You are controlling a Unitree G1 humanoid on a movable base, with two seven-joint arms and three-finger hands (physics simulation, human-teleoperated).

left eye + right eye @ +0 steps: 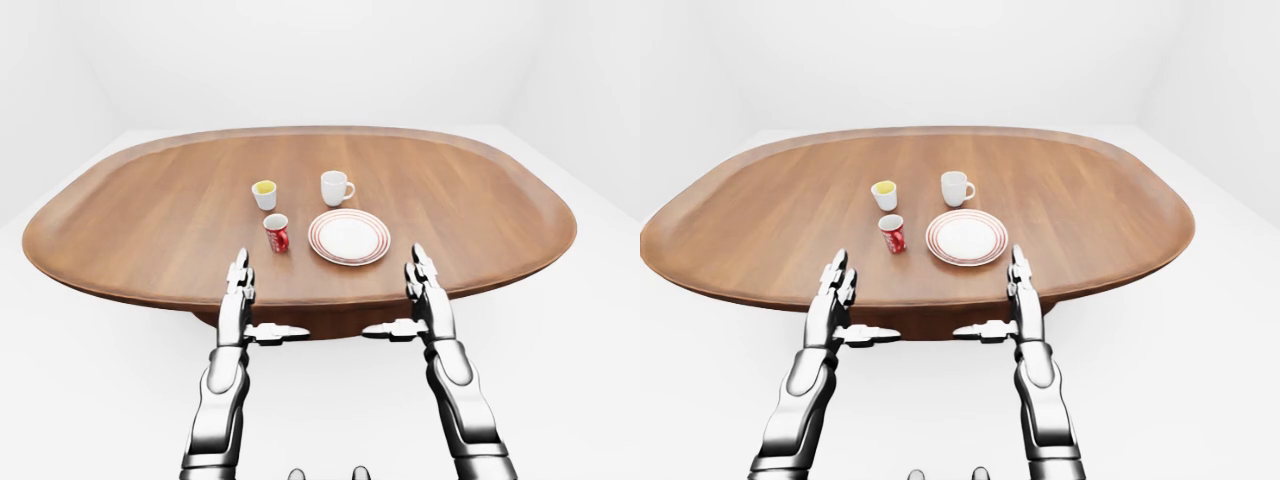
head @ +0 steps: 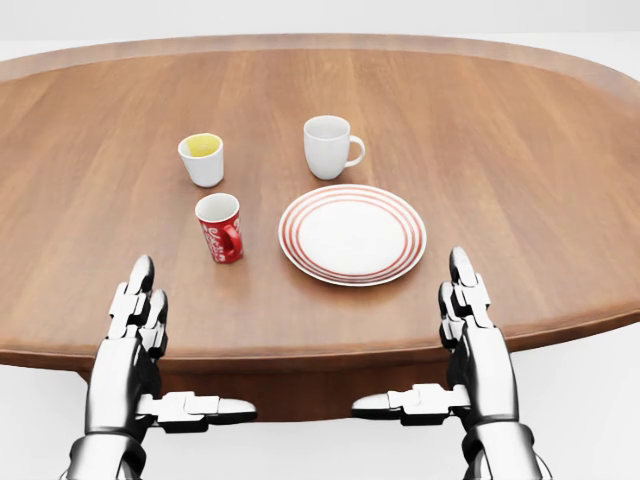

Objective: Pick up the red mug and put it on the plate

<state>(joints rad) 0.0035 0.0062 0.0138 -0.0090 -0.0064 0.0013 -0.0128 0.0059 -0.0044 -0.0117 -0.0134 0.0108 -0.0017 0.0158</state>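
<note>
Bare counter [image 2: 520,200] lies between both hands and the objects: left hand [image 2: 135,330] and right hand [image 2: 470,320] hover flat and spread at the near edge, nothing in their lanes. Red mug [image 2: 220,227] stands just left of the plate [image 2: 352,234], narrow gap, not touching. Above them in head view, yellow-filled cup [image 2: 202,159] and white mug [image 2: 329,146] crowd the top side; approach from bottom or left is clear.
</note>
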